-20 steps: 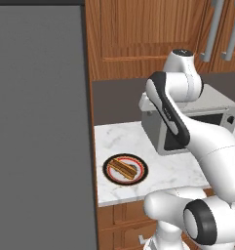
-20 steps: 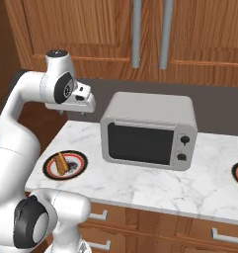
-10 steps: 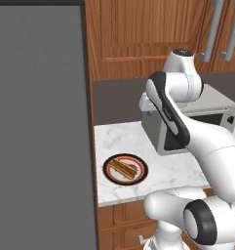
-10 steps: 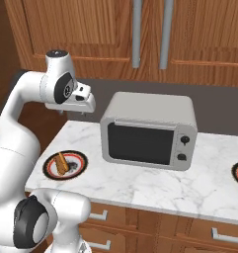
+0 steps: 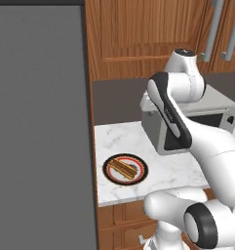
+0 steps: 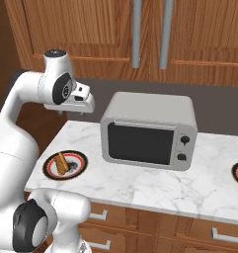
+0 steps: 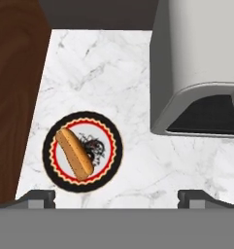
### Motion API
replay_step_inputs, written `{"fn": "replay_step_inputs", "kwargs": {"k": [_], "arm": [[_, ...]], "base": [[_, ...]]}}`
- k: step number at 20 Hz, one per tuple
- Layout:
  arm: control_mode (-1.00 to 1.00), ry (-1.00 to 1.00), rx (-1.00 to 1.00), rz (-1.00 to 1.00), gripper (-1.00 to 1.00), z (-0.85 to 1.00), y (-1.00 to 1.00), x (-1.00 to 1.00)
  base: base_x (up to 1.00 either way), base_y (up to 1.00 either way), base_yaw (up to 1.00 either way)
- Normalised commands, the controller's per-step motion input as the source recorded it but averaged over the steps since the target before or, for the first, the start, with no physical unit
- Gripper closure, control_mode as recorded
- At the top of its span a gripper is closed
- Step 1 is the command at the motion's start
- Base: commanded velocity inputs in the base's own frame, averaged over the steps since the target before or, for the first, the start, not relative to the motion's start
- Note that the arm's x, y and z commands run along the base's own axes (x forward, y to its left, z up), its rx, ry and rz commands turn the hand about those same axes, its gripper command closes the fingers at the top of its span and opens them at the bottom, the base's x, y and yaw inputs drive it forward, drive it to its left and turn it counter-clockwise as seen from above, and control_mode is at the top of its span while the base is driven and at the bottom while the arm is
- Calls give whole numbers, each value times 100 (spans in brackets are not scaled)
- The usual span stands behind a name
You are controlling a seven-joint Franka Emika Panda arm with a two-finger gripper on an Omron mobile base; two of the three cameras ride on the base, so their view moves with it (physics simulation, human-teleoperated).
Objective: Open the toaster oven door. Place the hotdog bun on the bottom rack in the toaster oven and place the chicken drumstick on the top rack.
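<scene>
Gripper (image 6: 82, 111) hangs high over the counter (image 6: 155, 183), jaws spread wide, nothing held; it sits just left of the oven (image 6: 149, 129) in the right base view. Oven door (image 6: 141, 144) is shut, upright. Bun (image 7: 75, 153) lies on a plate (image 7: 110, 139) w/ black rim and red scallops, on the counter left of the oven, well apart from it. No separate drumstick can be made out on the plate.
</scene>
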Motion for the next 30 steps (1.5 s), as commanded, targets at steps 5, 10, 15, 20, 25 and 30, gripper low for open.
{"fn": "replay_step_inputs", "kwargs": {"k": [5, 10, 15, 20, 25, 30], "arm": [[-100, -17, 2, -7, -100, 0, -8, -38], [-100, 15, 1, -38, -100, 0, -26, -13], [-100, 12, 10, -34, -100, 0, -31, -2], [-100, 2, 16, -25, -100, 0, -42, -9], [-100, 7, 11, -31, -100, 0, -36, -8], [-100, 3, 14, -28, -100, -3, -38, -2]], "base": [[0, 0, 0], [0, 0, 0], [0, 0, 0], [0, 0, 0], [0, 0, 0], [0, 0, 0]]}}
